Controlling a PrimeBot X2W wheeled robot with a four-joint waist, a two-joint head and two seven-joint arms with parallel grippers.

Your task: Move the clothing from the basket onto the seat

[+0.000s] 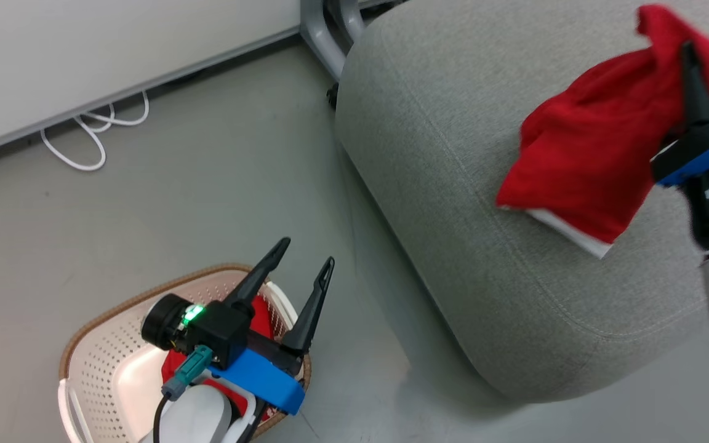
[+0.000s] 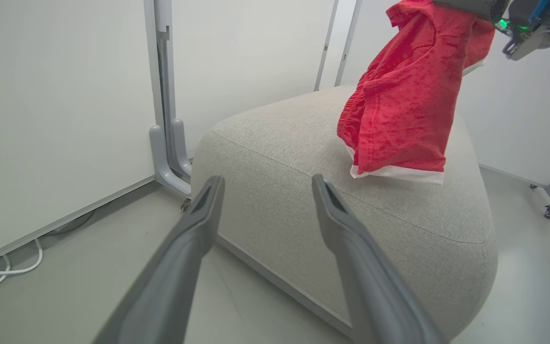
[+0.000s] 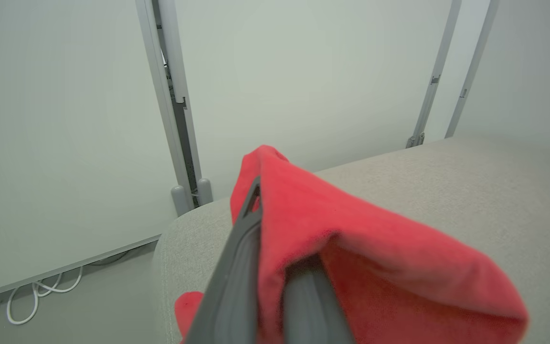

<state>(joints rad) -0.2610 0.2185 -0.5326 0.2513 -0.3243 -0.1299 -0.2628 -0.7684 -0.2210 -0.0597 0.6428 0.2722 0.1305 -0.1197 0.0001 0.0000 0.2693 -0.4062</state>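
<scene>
The right gripper (image 1: 694, 74) is at the far right of the scene with its two dark fingers pressed together on a fold of a red garment (image 1: 588, 147), which it holds up over the seat (image 1: 453, 154). The cloth drapes over the fingers and hangs down to the left of them, its white-trimmed hem lowest and close to the grey cushion top; whether the hem touches the fabric cannot be told. In the left wrist view the garment hangs as a loose bundle above the far part of the cushion. The seat fills the right and far side of the scene, its rounded corner pointing toward the near left. The basket (image 1: 99, 369) stands on the grey floor (image 1: 207, 184) at the near left, well apart from the seat. More red clothing (image 1: 261, 312) lies inside it, partly hidden by the arm. The left gripper (image 1: 306, 252) hovers over the right side of the basket with its fingers spread wide, nothing between them, the tips pointing toward the seat. A white cable (image 1: 93, 141) loops on the floor at the far left, along the foot of a pale wall panel (image 1: 84, 55).
</scene>
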